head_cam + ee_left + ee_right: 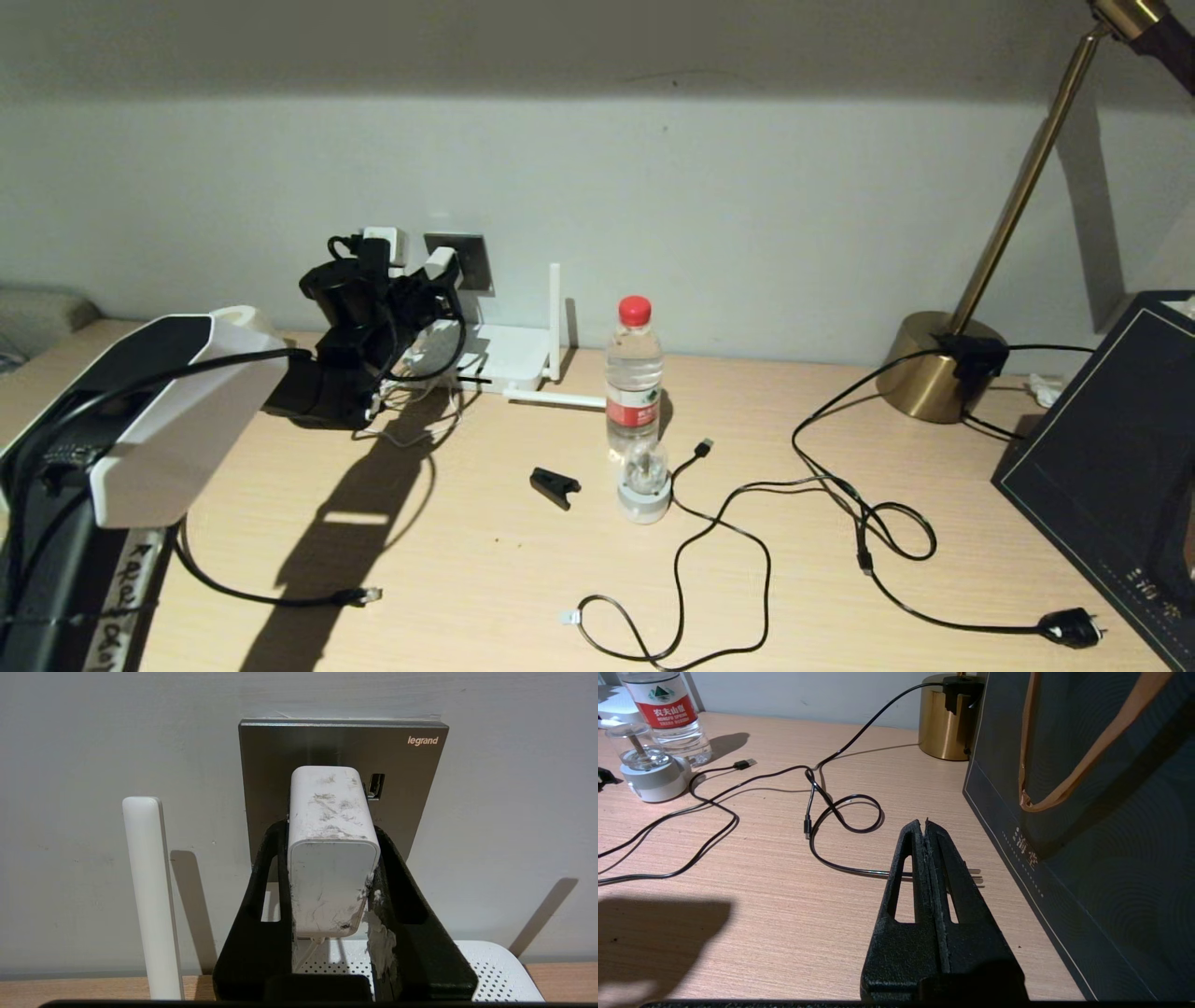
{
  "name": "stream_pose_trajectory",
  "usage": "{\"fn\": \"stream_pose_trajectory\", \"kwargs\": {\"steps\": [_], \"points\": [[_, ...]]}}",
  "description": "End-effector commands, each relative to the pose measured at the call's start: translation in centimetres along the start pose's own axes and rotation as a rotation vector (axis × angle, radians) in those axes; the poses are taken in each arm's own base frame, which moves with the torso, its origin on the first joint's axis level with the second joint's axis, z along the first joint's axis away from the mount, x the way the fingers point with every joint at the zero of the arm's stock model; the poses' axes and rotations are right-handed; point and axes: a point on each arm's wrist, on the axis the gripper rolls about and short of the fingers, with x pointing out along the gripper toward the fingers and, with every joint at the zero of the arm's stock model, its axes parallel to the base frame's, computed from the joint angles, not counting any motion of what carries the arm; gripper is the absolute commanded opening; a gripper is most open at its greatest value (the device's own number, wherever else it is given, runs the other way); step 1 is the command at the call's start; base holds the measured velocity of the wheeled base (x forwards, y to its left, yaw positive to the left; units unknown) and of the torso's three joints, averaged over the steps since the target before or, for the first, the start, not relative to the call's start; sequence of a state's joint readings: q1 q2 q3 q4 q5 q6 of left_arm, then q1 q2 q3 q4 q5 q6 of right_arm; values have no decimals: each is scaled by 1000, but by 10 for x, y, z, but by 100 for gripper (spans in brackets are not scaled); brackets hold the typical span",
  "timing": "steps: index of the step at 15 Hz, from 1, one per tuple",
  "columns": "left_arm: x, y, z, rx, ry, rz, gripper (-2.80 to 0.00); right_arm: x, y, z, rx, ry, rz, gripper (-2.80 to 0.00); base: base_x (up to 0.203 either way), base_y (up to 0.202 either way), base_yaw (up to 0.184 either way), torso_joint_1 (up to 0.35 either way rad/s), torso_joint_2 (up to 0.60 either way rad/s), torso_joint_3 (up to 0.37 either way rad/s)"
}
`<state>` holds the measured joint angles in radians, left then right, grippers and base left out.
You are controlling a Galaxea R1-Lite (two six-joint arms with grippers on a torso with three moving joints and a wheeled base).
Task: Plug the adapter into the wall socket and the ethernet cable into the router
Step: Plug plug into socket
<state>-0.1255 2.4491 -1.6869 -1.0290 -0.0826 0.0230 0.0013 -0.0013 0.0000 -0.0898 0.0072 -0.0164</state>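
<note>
The left tool (329,858), matte black with broad triangular cut-out fingers (261,914), was clamped on the adapter (332,858), a smooth white rounded block scuffed with grey marks. The adapter's long axis ran straight toward the wall, its far end up against the wall socket (280,756), a brushed grey metal square plate with a small dark slot just beside the adapter. Whether the pins were fully seated could not be told. Below it lay the router (495,970), a flat white box with a perforated top, one slim white antenna (149,896) standing upright against the wall. In the head view another antenna lay flat on the pale wood-grain worktop (467,560). The ethernet cable (233,588), thin and black, curved across the worktop near the front edge, its clear-tipped plug (366,595) pointing to the right, well apart from the router. The right tool (927,835) was pressed shut on nothing, hovering low over the worktop beside a dark paper bag (1111,858).
</note>
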Motion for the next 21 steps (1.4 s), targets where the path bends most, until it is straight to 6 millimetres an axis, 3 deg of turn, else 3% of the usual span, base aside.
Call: {"fn": "stream_pose_trajectory", "kwargs": {"steps": [1, 21], "points": [[4, -2, -4, 0, -18, 7, -280, 2, 0, -10, 0, 36, 1, -280, 0, 0, 0, 0, 0, 0], [11, -2, -10, 0, -37, 45, -280, 2, 0, -10, 0, 36, 1, -280, 0, 0, 0, 0, 0, 0]]}}
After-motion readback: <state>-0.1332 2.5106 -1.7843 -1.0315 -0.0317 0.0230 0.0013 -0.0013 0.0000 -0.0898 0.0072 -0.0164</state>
